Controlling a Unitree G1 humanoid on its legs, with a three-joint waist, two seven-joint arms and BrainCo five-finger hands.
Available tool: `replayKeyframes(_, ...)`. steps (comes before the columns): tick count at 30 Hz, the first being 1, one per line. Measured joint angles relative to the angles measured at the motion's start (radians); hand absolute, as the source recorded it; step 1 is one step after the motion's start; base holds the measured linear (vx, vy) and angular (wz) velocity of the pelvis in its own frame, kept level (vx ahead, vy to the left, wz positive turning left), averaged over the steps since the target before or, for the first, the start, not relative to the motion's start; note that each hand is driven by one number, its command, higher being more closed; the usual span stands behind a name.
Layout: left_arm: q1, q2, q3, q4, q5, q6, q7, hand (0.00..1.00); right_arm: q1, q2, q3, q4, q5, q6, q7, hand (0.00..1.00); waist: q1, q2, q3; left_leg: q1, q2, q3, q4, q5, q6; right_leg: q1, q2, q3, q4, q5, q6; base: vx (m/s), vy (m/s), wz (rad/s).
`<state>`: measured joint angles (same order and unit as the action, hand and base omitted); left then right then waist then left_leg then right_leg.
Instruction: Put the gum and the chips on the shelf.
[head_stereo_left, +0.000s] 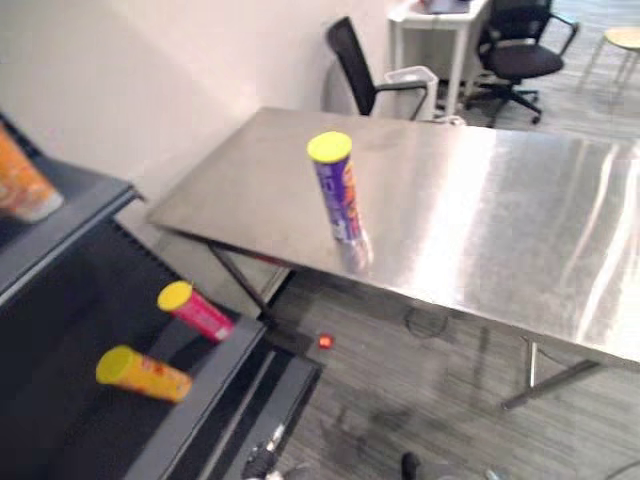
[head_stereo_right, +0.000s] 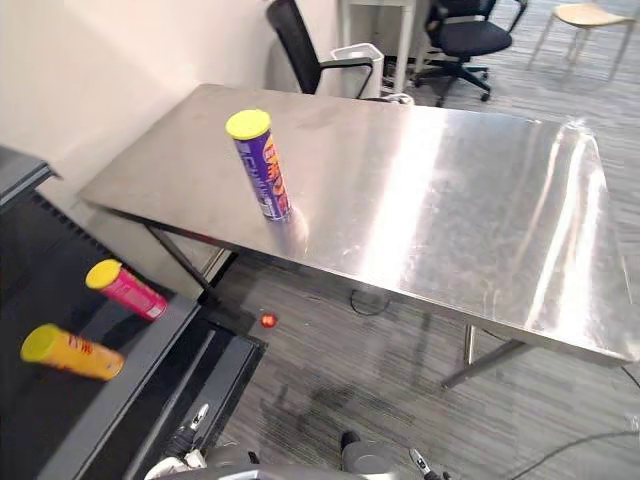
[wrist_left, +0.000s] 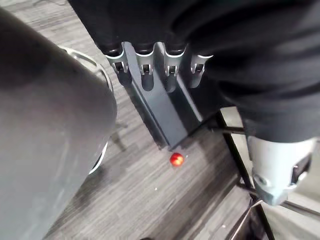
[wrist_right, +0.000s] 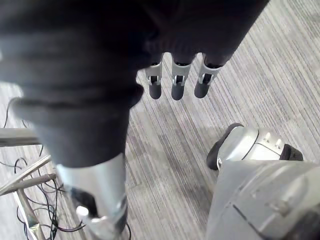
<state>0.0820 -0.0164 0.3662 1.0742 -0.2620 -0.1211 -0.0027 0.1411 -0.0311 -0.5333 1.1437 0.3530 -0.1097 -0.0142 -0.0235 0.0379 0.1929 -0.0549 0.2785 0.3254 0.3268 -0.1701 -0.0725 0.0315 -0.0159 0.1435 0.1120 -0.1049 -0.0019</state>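
**Shelf, table and robot hands, left to right.** At left we see the dark shelf (head_stereo_left: 90, 290), its front edge running diagonally toward the table's near left corner. An orange pack (head_stereo_left: 22, 190) sits on the upper board. On the lower board a yellow can (head_stereo_left: 142, 373) and a pink can (head_stereo_left: 197, 311) stand upright, a little apart. Both have their yellow lids up and their long axes near vertical, and the pink can stands close to the front edge. Between shelf and table, a strip of grey floor (head_stereo_left: 420, 400) carries a small red object (head_stereo_left: 325, 342).

The purple chips can (head_stereo_left: 335, 195) stands upright on the steel table (head_stereo_left: 500, 220), yellow lid up and long axis near vertical. It is close to the near edge, toward the left corner, and open steel spreads to its right. Behind the far edge we note a black chair (head_stereo_left: 360, 65), a white bin (head_stereo_left: 412, 80) and a black office chair (head_stereo_left: 515, 55).

The left robot hand (wrist_left: 146, 70) hangs over the shelf's lowest board, fingers straight and apart, holding nothing. The right robot hand (wrist_right: 178, 80) hangs likewise over the floor.
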Motion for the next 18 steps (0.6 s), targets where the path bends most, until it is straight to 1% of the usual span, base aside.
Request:
replayKeyframes(1, 0.0, -0.002, 0.005, -0.001, 0.001, 0.0, 0.0, 0.0, 0.0, 0.001, 0.0, -0.001, 0.0, 0.0, 0.0, 0.0, 0.002, 0.0, 0.0, 0.0, -0.011, -0.017, -0.029, 0.007, -0.002, 0.005, -0.005, 0.01, 0.003, -0.004, 0.011, 0.2, 0.295, -0.7)
replayKeyframes(2, 0.0, -0.006, 0.009, 0.002, 0.001, 0.001, 0.003, 0.0, 0.003, 0.006, 0.001, -0.008, 0.0, 0.0, 0.0, 0.0, 0.0, 0.002, -0.002, 0.009, -0.028, -0.048, -0.084, 0.037, -0.008, 0.011, -0.011, 0.022, 0.016, -0.02, 0.036, 0.11, 0.231, -0.38)
replayKeyframes(3, 0.002, -0.012, 0.014, 0.003, 0.003, 0.001, 0.004, 0.0, 0.004, 0.006, 0.0, -0.011, 0.0, -0.001, 0.001, 0.0, 0.001, 0.01, -0.008, 0.013, -0.033, -0.061, -0.108, 0.067, -0.009, 0.011, -0.01, 0.026, 0.022, -0.028, 0.049, 0.14, 0.332, -0.38)
replayKeyframes(4, 0.004, -0.026, 0.018, 0.011, 0.004, 0.001, 0.007, 0.0, 0.009, 0.007, -0.007, -0.02, 0.0, -0.001, 0.001, 0.0, 0.001, 0.027, -0.019, 0.032, -0.034, -0.064, -0.142, 0.105, -0.052, 0.01, -0.003, 0.029, 0.035, -0.046, 0.075, 0.14, 0.366, -0.18)
replayKeyframes(5, 0.002, -0.003, 0.012, 0.022, 0.01, 0.003, 0.006, 0.0, 0.011, 0.021, -0.01, -0.028, 0.0, 0.0, 0.001, 0.0, -0.003, 0.003, -0.035, 0.044, -0.063, -0.053, -0.153, 0.098, -0.063, 0.01, -0.035, 0.018, 0.055, -0.056, 0.091, 0.13, 0.343, -0.12)
replayKeyframes(7, 0.003, 0.012, 0.012, 0.022, 0.015, 0.002, 0.011, 0.0, 0.022, 0.041, -0.011, -0.028, 0.001, 0.0, 0.003, 0.0, 0.003, -0.023, -0.046, 0.059, -0.098, -0.03, -0.17, 0.084, -0.042, 0.008, -0.073, -0.011, 0.063, -0.056, 0.092, 0.1, 0.267, -0.09)
replayKeyframes(8, 0.007, 0.023, 0.012, 0.023, 0.034, 0.002, 0.017, 0.0, 0.023, 0.054, -0.013, -0.027, 0.001, 0.002, 0.002, 0.0, 0.007, -0.045, -0.059, 0.079, -0.126, -0.008, -0.194, 0.084, -0.041, 0.01, -0.1, -0.018, 0.058, -0.053, 0.097, 0.1, 0.282, -0.27)
replayKeyframes(9, 0.011, 0.031, 0.005, 0.031, 0.046, 0.001, 0.02, 0.0, 0.024, 0.059, -0.012, -0.027, 0.0, 0.004, 0.004, 0.0, 0.006, -0.056, -0.071, 0.106, -0.151, 0.009, -0.224, 0.085, -0.036, 0.017, -0.123, -0.021, 0.046, -0.047, 0.105, 0.07, 0.221, -0.32)
replayKeyframes(10, 0.011, 0.037, -0.003, 0.037, 0.047, 0.002, 0.021, 0.0, 0.024, 0.061, -0.012, -0.027, 0.001, 0.005, 0.005, 0.0, 0.006, -0.06, -0.075, 0.12, -0.162, 0.022, -0.238, 0.086, -0.032, 0.024, -0.132, -0.021, 0.036, -0.044, 0.11, 0.04, 0.18, -0.46)
replayKeyframes(11, 0.011, 0.043, -0.021, 0.046, 0.051, 0.005, 0.02, 0.0, 0.024, 0.061, -0.013, -0.027, 0.001, 0.006, 0.007, 0.0, 0.004, -0.059, -0.09, 0.138, -0.181, 0.035, -0.262, 0.087, -0.022, 0.028, -0.149, -0.021, 0.017, -0.036, 0.122, 0.03, 0.144, -0.51)
replayKeyframes(12, 0.008, 0.043, -0.028, 0.06, 0.062, 0.006, 0.019, 0.0, 0.021, 0.061, -0.02, -0.026, 0.001, 0.009, 0.008, 0.0, 0.002, -0.057, -0.095, 0.148, -0.195, 0.053, -0.28, 0.09, -0.017, 0.026, -0.16, -0.022, 0.003, -0.035, 0.125, 0.01, 0.118, -0.45)
replayKeyframes(13, 0.006, 0.043, -0.029, 0.067, 0.074, 0.007, 0.019, 0.0, 0.02, 0.061, -0.026, -0.023, 0.001, 0.01, 0.008, 0.0, 0.0, -0.054, -0.1, 0.149, -0.201, 0.055, -0.289, 0.092, -0.014, 0.024, -0.165, -0.022, -0.007, -0.034, 0.125, 0.0, 0.072, -0.29)
replayKeyframes(14, -0.001, 0.05, -0.047, 0.079, 0.087, 0.01, 0.019, 0.0, 0.019, 0.059, -0.044, -0.014, 0.001, 0.012, 0.007, 0.0, -0.002, -0.058, -0.106, 0.15, -0.209, 0.059, -0.299, 0.096, -0.008, 0.021, -0.17, -0.023, -0.021, -0.028, 0.136, -0.02, 0.031, -0.14)
replayKeyframes(15, -0.001, 0.056, -0.057, 0.079, 0.089, 0.013, 0.018, 0.0, 0.019, 0.05, -0.05, 0.009, 0.001, 0.013, 0.007, 0.0, -0.002, -0.053, -0.106, 0.152, -0.218, 0.062, -0.31, 0.101, -0.003, 0.021, -0.172, -0.024, -0.033, -0.024, 0.143, -0.02, 0.023, -0.1)
replayKeyframes(17, -0.001, 0.056, -0.058, 0.081, 0.089, 0.015, 0.019, 0.0, 0.02, 0.04, -0.058, 0.023, 0.001, 0.016, 0.001, 0.0, 0.0, -0.046, -0.109, 0.16, -0.221, 0.063, -0.333, 0.113, -0.003, 0.021, -0.17, -0.026, -0.045, -0.022, 0.147, -0.01, 0.0, -0.02)
replayKeyframes(18, 0.0, 0.056, -0.059, 0.083, 0.089, 0.016, 0.018, 0.0, 0.021, 0.036, -0.075, 0.027, 0.002, 0.016, 0.0, 0.0, 0.0, -0.05, -0.109, 0.165, -0.221, 0.061, -0.345, 0.117, -0.003, 0.022, -0.167, -0.027, -0.047, -0.022, 0.147, -0.01, -0.042, -0.01)
